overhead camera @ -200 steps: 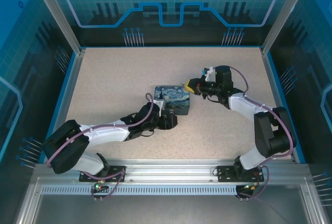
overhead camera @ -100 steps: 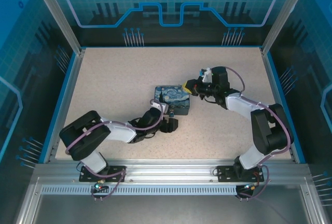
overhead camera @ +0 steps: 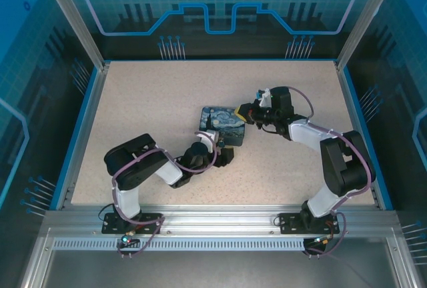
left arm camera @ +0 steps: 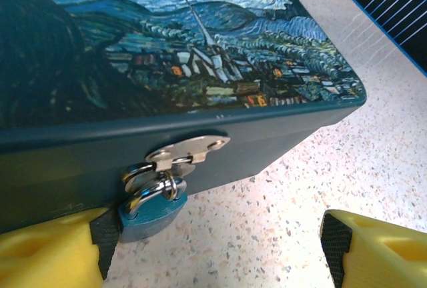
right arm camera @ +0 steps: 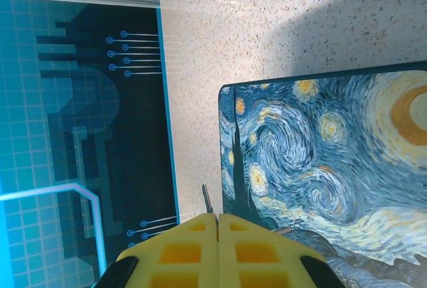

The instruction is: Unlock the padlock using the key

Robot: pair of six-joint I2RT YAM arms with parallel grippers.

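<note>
Left gripper (left arm camera: 213,251) first: jaws are wide, 1 yellow finger (left arm camera: 43,251) at the left edge of the wrist cam and the other at the right, bare speckled table (left arm camera: 280,221) between them. The padlock (left arm camera: 152,209) is a small teal one with a shiny shackle, and it sits right next to that left finger's black pad. I can't tell if they're actually touching. It hangs from a silver hasp (left arm camera: 187,151) on the dark side wall of the box (left arm camera: 200,68), low enough that its body reaches the tabletop.

Right gripper (right arm camera: 217,228): the 2 yellow fingers are pressed flat together, with a thin dark sliver poking out of the seam. That's the key (right arm camera: 207,203), pinched between them. The tips sit over the box's printed lid, by one edge near a corner.

In the top cam the box (overhead camera: 222,123) is around the middle of the table (overhead camera: 147,95), lid up, all blue swirls and yellow stars. The left gripper (overhead camera: 224,157) is low at its near side, arm folded back hard toward its base. The right gripper (overhead camera: 241,111) comes in at the box's far right corner.
</note>
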